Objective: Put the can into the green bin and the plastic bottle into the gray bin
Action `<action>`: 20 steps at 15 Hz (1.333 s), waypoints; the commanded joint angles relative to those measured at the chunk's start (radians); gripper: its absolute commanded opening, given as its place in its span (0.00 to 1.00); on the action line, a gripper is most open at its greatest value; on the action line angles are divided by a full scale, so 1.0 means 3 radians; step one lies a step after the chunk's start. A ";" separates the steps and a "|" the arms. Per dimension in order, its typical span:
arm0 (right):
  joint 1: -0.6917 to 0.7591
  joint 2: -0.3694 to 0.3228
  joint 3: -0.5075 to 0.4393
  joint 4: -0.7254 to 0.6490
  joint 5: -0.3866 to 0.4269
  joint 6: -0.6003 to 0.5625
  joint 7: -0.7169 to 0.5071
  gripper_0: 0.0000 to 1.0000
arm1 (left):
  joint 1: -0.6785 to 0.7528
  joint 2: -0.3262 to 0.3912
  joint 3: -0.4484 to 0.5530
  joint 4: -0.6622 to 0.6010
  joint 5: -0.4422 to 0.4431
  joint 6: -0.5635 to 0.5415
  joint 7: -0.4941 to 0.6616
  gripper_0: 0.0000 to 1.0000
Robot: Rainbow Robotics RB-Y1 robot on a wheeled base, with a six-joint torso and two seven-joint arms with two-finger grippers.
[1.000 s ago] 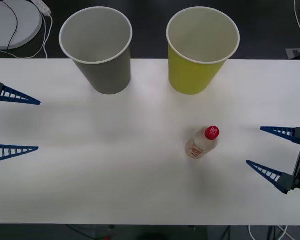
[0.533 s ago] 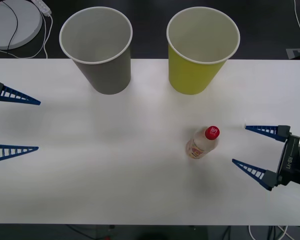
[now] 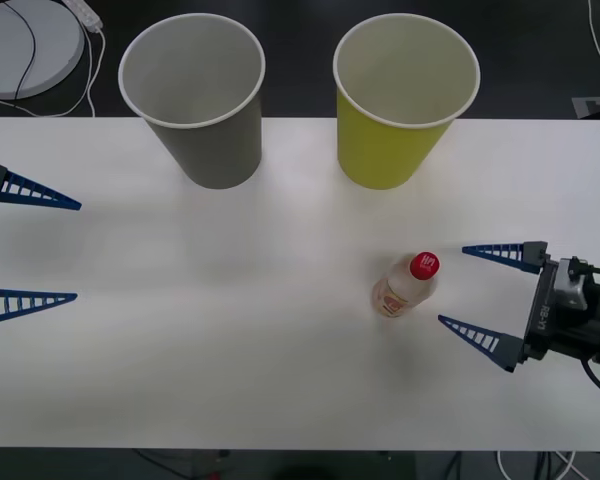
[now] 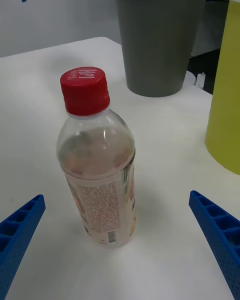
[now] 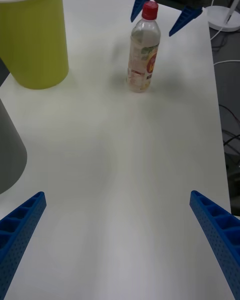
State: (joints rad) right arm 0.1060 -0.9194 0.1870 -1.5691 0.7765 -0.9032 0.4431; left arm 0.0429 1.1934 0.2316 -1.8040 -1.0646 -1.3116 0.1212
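Note:
The plastic bottle point(image 3: 405, 285) stands upright on the white table point(image 3: 230, 330), clear with a red cap and a red-and-white label; it also appears as the bottle point(image 4: 99, 162) and the bottle point(image 5: 144, 47). My right gripper point(image 3: 452, 287) is open just to its right, fingers pointing at it without touching. The gray bin point(image 3: 195, 95) stands at the back left and the green bin point(image 3: 402, 95) at the back right, both upright and empty. My left gripper point(image 3: 77, 252) waits open at the table's left edge. The can is out of view.
A round white disc point(image 3: 25, 45) with cables lies on the dark floor beyond the table's far left corner. The table's front edge runs well below both grippers.
My right gripper has slid left toward the bottle, still open. The bottle, both bins and the left arm have not moved.

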 commanded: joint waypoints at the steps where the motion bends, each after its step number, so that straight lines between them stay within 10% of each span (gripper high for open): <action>1: -0.0093 0.0002 0.0154 0.0000 0.0014 0.0071 0.0016 1.00 | 0.0000 0.0000 0.0000 0.0000 0.0000 0.0000 0.0000 1.00; 20: -0.0650 0.0227 0.0716 0.0255 0.0020 0.0214 0.0077 1.00 | 0.0000 0.0000 0.0000 0.0000 0.0000 0.0000 0.0000 1.00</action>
State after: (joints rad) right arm -0.0866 -0.8536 0.3995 -1.4925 0.7823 -0.8374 0.4651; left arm 0.0429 1.1934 0.2316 -1.8040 -1.0646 -1.3116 0.1212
